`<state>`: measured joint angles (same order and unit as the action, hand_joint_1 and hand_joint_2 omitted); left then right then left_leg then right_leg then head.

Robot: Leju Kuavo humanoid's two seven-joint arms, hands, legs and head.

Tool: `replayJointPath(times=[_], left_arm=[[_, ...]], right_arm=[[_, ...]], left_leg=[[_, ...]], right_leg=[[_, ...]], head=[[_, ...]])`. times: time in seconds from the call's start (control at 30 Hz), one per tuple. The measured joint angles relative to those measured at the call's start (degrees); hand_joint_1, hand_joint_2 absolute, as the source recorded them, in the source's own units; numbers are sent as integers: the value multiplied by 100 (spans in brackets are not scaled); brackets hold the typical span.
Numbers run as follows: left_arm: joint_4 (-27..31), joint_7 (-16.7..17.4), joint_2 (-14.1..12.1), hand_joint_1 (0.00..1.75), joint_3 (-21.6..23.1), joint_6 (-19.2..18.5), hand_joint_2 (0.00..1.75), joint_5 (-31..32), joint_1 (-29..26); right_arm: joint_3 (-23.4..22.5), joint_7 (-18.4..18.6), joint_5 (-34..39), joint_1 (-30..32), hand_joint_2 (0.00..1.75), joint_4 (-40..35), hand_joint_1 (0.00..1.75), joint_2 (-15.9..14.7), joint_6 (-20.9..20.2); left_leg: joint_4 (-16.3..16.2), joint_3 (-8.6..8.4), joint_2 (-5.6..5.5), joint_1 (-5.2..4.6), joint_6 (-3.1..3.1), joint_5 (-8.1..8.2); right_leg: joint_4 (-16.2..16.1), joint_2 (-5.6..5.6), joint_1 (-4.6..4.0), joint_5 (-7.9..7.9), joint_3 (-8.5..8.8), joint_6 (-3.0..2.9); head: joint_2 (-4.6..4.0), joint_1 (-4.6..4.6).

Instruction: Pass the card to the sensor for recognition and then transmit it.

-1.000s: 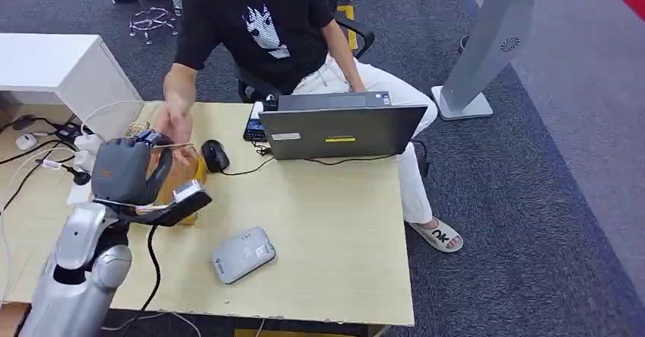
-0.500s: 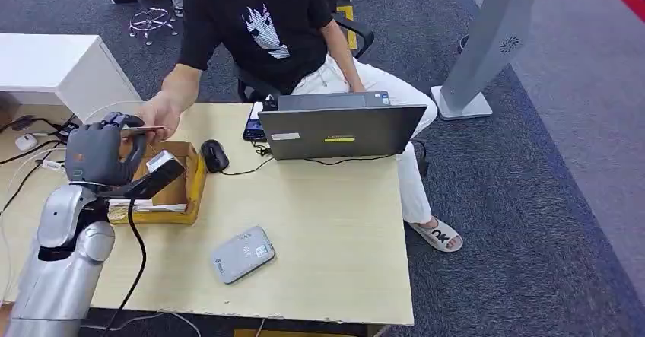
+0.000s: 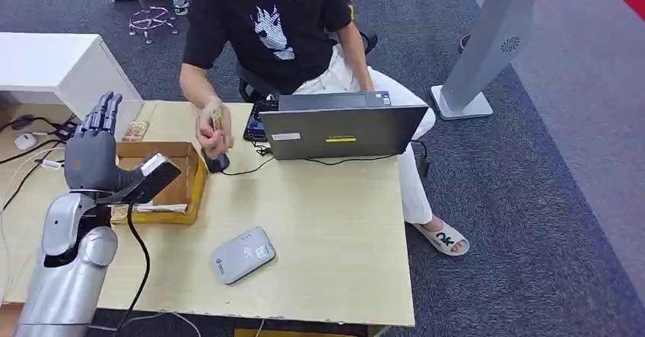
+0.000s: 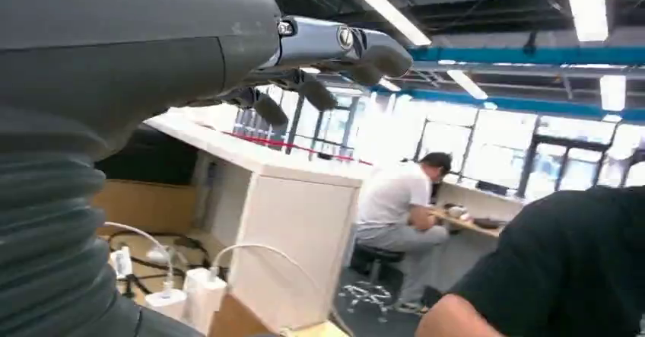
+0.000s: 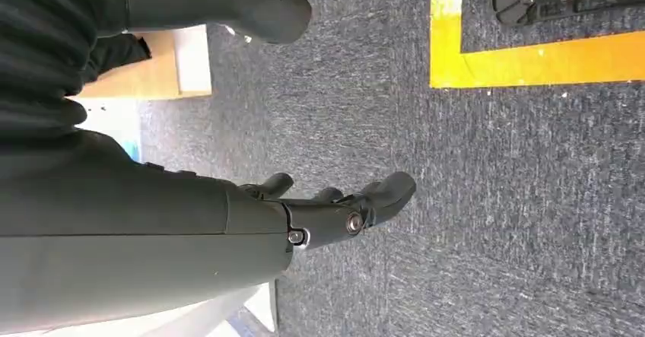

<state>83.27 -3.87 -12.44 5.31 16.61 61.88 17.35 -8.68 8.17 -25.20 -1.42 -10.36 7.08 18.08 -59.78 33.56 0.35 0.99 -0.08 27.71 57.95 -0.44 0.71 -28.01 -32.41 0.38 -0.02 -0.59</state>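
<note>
Head view high above table (image 3: 327,223)

Open-plan office. Evidence: grey carpet floor (image 3: 532,200), wooden desk (image 3: 327,223) with laptop (image 3: 342,130) and mouse (image 3: 217,160), swivel chair (image 3: 148,21), ceiling strip lights (image 4: 388,10), seated worker (image 4: 399,200) at far desk.

Sensor (image 3: 243,254) before box (image 3: 190,189), laptop (image 3: 342,130)

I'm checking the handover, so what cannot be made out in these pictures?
- Card: in the head view, too small and partly covered by the person's hand; its face is unreadable.
- Cardboard box: head view, the left hand hides part of its inside.
- Sensor: markings too small.
</note>
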Motion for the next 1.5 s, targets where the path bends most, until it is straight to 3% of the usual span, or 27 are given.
replayJointPath(times=[0.13,0.3,0.57,1.03,1.5], left_arm=[[289,-50,46,0,0,-68,175,-88,-158],[709,7,-20,0,61,-912,175,-145,-285],[1660,201,-666,0,427,-1766,175,-232,-711],[2243,400,-1600,0,496,-2129,175,-300,-1082],[2320,400,-1736,0,498,-2131,175,-300,-1129]], right_arm=[[-2,-2,4,0,175,2,0,0,0],[-90,-33,118,7,175,2,0,0,11],[-334,-87,284,20,175,2,0,15,79],[-572,-96,358,28,175,0,0,52,103],[-625,-96,358,28,175,0,0,81,103]], left_leg=[[0,0,-1,1,2,1],[0,-1,0,3,1,1],[1,2,5,3,1,2],[1,3,4,3,1,1],[1,3,3,3,1,1]], right_leg=[[0,-1,0,0,-1,0],[1,0,-1,0,-1,0],[1,5,-1,-2,-7,-1],[2,5,-1,-2,-6,0],[1,4,-1,-1,-6,0]], head=[[0,0],[0,0],[0,0],[0,0],[0,0]])
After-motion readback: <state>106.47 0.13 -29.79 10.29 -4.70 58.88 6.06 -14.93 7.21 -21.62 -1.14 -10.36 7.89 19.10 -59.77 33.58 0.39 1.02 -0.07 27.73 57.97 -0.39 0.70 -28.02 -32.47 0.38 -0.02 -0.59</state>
